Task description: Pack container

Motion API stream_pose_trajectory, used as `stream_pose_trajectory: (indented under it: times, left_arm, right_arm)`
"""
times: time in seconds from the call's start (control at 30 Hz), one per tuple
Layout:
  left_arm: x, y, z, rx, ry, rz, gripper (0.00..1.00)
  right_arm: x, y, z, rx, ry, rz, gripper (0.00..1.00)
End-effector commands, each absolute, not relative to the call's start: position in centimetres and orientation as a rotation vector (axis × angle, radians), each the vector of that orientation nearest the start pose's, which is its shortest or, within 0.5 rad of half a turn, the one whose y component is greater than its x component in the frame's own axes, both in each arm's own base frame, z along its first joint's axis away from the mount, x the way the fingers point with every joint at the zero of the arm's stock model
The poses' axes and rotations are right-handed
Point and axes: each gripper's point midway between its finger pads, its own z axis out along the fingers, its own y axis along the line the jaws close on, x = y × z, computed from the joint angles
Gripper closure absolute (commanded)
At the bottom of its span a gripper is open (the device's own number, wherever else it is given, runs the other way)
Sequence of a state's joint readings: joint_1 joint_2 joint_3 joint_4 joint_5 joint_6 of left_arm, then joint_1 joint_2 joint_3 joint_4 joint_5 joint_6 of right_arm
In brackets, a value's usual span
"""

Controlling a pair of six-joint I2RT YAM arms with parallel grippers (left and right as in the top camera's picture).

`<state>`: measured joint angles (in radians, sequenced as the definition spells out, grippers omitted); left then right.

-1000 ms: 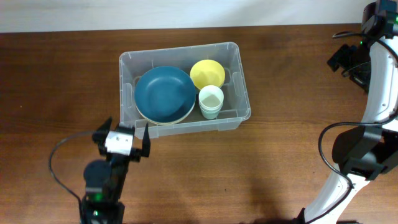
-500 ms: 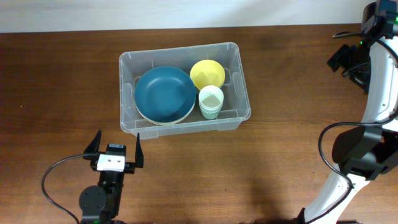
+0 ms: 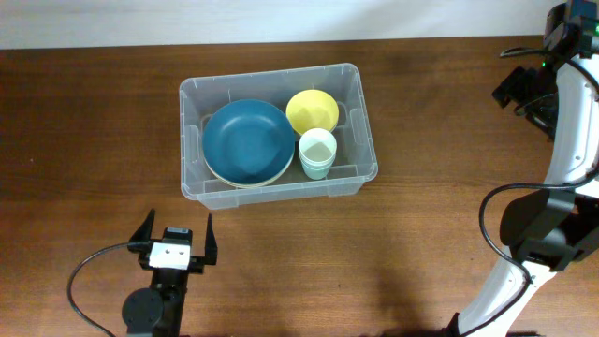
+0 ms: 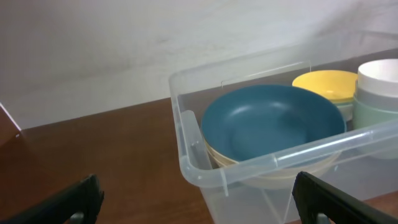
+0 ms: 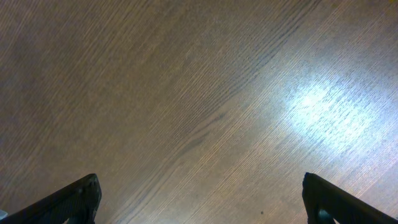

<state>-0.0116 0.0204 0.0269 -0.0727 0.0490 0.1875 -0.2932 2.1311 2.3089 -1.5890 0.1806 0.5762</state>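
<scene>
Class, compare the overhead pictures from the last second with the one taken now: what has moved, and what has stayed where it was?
The left end effector pulled back from the container's near-left corner toward its own base, open and empty throughout; nothing was gripped or let go. The container, blue plate, yellow bowl, pale cup and right arm stayed put.

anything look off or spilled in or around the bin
Nothing stands out. The bin sits flat on the table with no visible damage. Inside, the blue plate lies on a cream plate, and the yellow bowl and pale cup stand upright beside them. Nothing has spilled. The left gripper is open, clear of the bin.
</scene>
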Motion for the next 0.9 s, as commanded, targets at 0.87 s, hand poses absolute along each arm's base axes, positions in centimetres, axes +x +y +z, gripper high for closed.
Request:
stream_pose_trajectory:
  times: [0.87]
  left_arm:
    - [24.59,-0.42,15.79,0.189,1.634,0.123,0.0]
  right_arm:
    - [40.24,-15.45,19.81,1.275,2.662,-0.234,0.01]
